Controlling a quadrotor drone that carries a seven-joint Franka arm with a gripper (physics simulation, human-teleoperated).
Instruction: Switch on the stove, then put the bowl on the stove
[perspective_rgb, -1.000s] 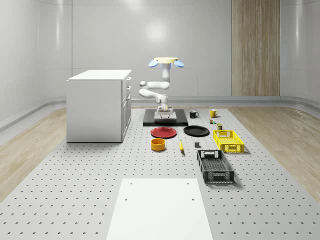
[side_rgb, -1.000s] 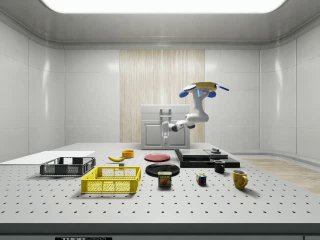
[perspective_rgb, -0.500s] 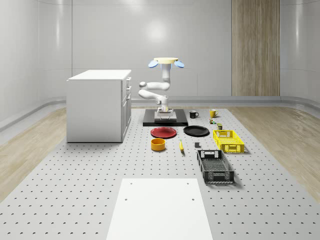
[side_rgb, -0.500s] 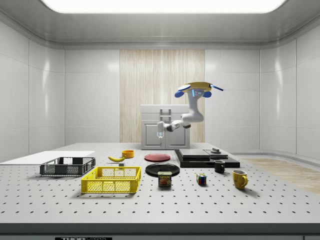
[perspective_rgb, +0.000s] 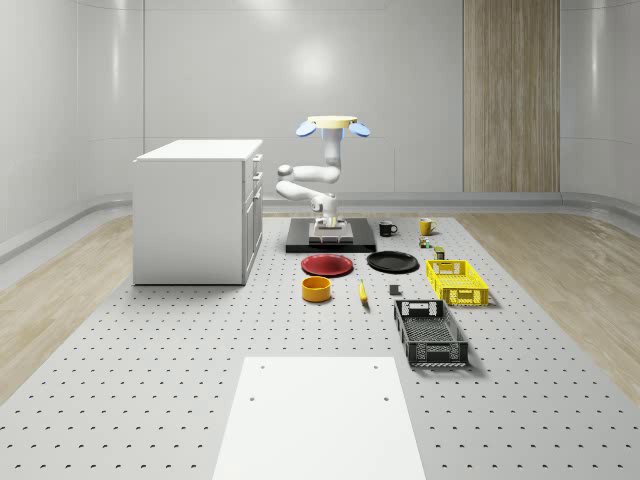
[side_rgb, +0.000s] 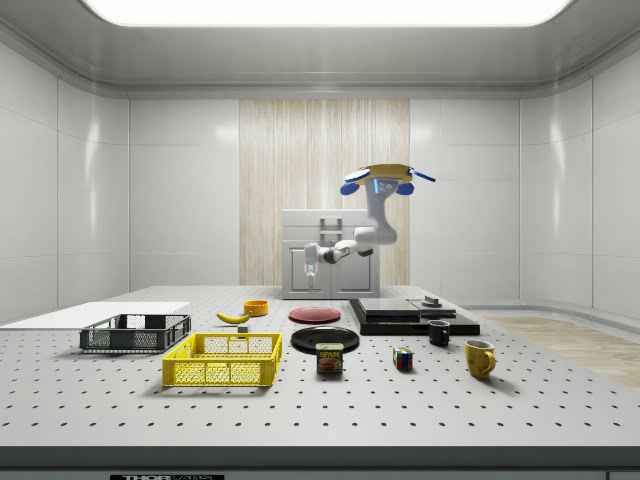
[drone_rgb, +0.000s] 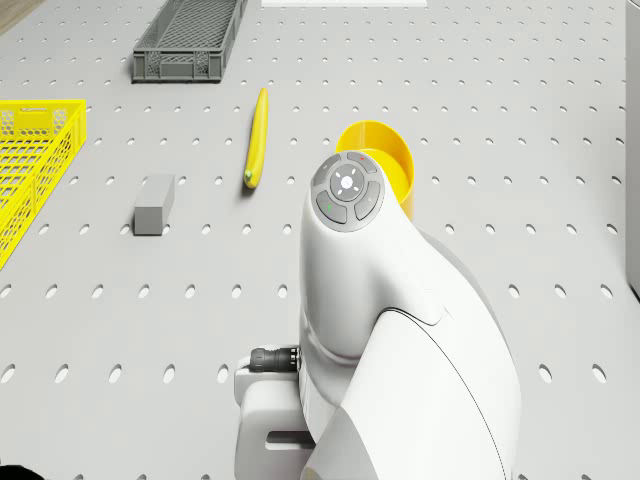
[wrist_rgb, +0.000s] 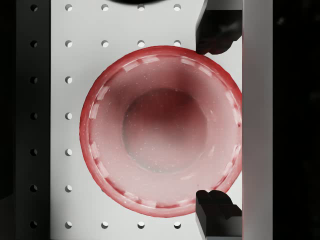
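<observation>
The yellow bowl (perspective_rgb: 317, 289) (side_rgb: 256, 307) (drone_rgb: 385, 165) stands on the perforated table, on the far side of the red plate (perspective_rgb: 327, 264) (side_rgb: 315, 314) (wrist_rgb: 160, 130) from the flat black stove (perspective_rgb: 331, 243) (side_rgb: 410, 315). The drone (perspective_rgb: 331, 124) (side_rgb: 376, 181) hovers over the stove's edge nearest the plate. Its white arm reaches down and out. My gripper (perspective_rgb: 329, 226) (side_rgb: 310, 268) (wrist_rgb: 218, 120) hangs open above the red plate, well clear of it. Nothing is between the dark fingertips (wrist_rgb: 217, 32).
A banana (perspective_rgb: 362, 292) (drone_rgb: 257, 150) and a small grey block (drone_rgb: 154, 204) lie near the bowl. A black plate (perspective_rgb: 392, 262), yellow basket (perspective_rgb: 457, 281), grey basket (perspective_rgb: 430, 332) and two mugs (side_rgb: 479, 357) stand on the whole-scene view's right. A white cabinet (perspective_rgb: 195, 210) stands at its left.
Drone and arm have shifted toward the side view's left, carrying the gripper from the stove's edge to above the red plate. The bowl has not moved.
</observation>
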